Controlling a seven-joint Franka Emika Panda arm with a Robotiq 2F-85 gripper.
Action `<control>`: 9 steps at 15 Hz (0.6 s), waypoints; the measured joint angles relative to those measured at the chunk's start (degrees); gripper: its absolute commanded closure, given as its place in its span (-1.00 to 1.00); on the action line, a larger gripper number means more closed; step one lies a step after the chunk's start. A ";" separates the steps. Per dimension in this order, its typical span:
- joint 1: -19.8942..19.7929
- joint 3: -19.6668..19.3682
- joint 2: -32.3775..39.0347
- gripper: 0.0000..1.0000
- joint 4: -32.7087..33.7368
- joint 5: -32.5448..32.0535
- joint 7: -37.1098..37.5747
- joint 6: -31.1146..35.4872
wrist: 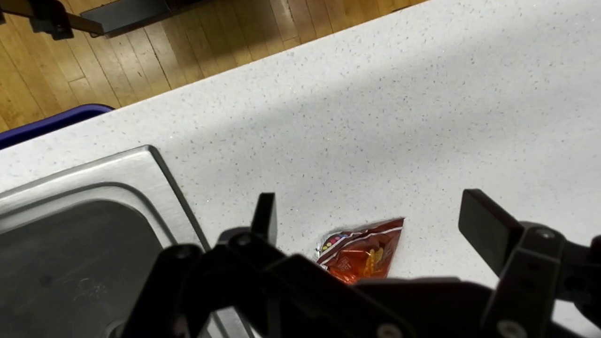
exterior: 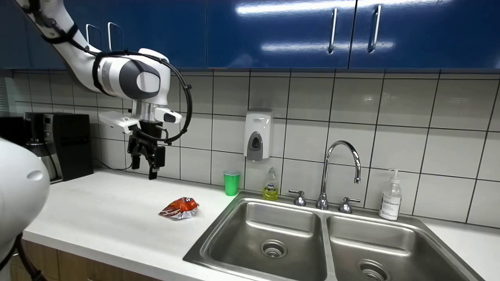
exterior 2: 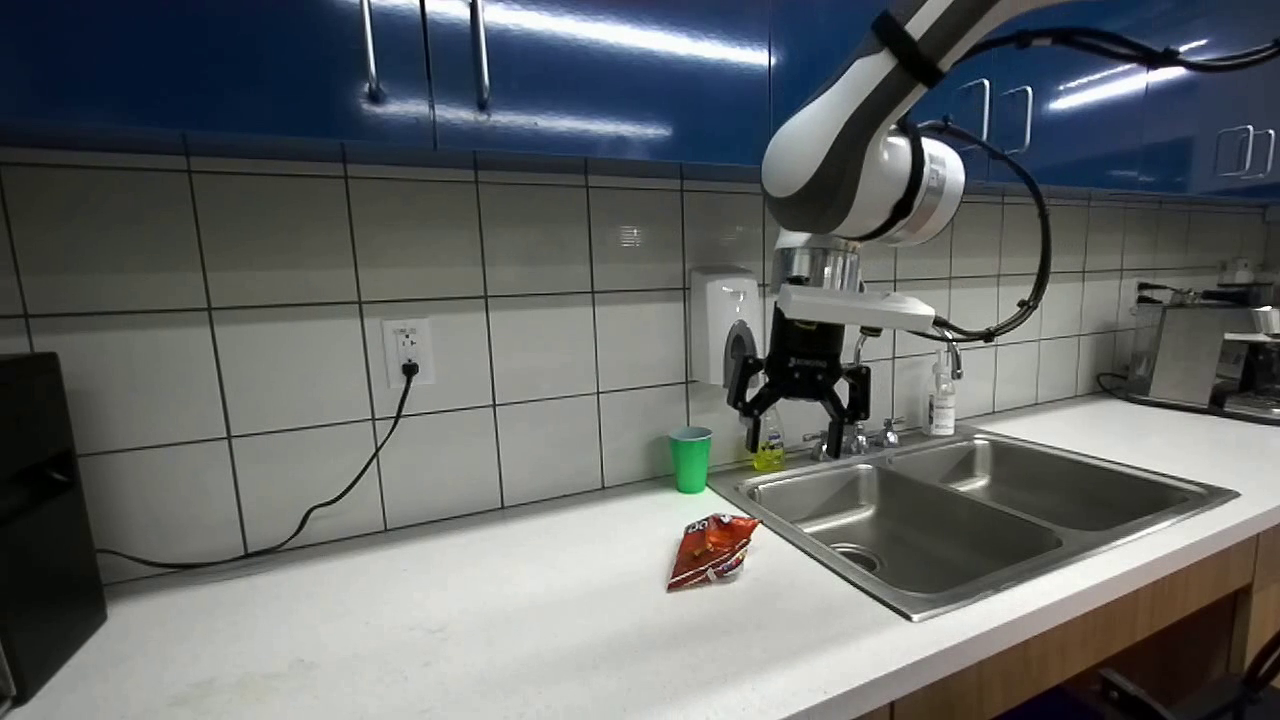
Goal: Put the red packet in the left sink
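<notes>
The red packet (exterior: 179, 208), in an exterior view, lies on the counter (exterior: 101, 210), left of the left sink (exterior: 242, 246) and on the near side of the green cup (exterior: 231, 184). The gripper (exterior: 144, 168) hangs well above the counter, touching nothing. Drifting to the far side on the way down could tip the light-looking cup.

In an exterior view, the fingers (exterior 2: 752, 436) stand wide apart and hold nothing. The packet looks slick and crinkled, so a grip on one thin corner would probably slip, dropping it short, on the counter or the sink's rim.

In the wrist view, the packet shows between the spread fingers, partly hidden behind the gripper's own body. That cover makes its middle hard to judge, and an off-centre descent might shove it aside.
</notes>
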 measured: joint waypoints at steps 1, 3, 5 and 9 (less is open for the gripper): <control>0.00 -0.14 1.86 -1.00 0.42 0.00 0.00 1.57; 0.00 -0.46 5.57 -1.00 1.56 0.00 0.00 4.49; 0.00 -1.03 9.32 -1.00 2.98 0.00 0.00 6.85; 0.00 -2.43 16.79 -1.00 6.03 0.00 0.00 10.68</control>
